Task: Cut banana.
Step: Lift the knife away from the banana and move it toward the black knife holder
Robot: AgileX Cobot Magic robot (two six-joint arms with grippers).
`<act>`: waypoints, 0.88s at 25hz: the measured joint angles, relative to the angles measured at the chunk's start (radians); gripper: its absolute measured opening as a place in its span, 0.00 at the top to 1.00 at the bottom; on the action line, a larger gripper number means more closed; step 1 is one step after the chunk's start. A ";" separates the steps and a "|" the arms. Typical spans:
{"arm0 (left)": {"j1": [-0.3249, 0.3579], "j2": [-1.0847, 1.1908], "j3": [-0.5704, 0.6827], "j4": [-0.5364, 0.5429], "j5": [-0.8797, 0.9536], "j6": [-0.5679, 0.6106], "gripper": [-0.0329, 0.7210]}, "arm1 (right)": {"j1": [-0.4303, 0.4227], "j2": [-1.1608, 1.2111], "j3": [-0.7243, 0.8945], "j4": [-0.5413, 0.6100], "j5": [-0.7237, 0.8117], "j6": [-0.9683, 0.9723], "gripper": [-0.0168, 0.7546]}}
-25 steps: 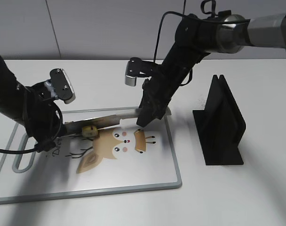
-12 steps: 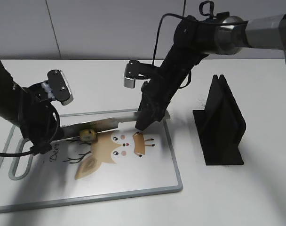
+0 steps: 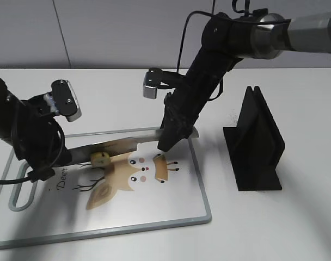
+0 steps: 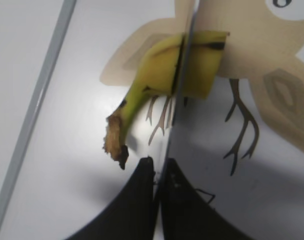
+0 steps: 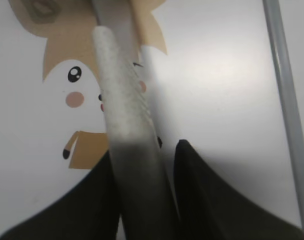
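A long flat steel knife point(image 3: 114, 145) spans the glossy white cutting board point(image 3: 154, 206) near the table's front left. The right gripper point(image 3: 166, 140) pinches its handle, the left gripper point(image 4: 157, 186) its blade tip, over the yellow banana point(image 4: 164, 75).

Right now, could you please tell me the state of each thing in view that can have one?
Banana: lying on the board, blade pressed into it, not visibly severed.
Knife: held at both ends, blade edge down across the banana.
Cutting board: flat on the table.
Knife stand: upright, empty.
Left gripper: shut on the knife.
Right gripper: part open around the knife.
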 joint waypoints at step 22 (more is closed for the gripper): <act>0.000 -0.112 0.000 0.012 0.060 -0.004 0.94 | 0.000 -0.060 -0.024 -0.007 0.062 0.009 0.65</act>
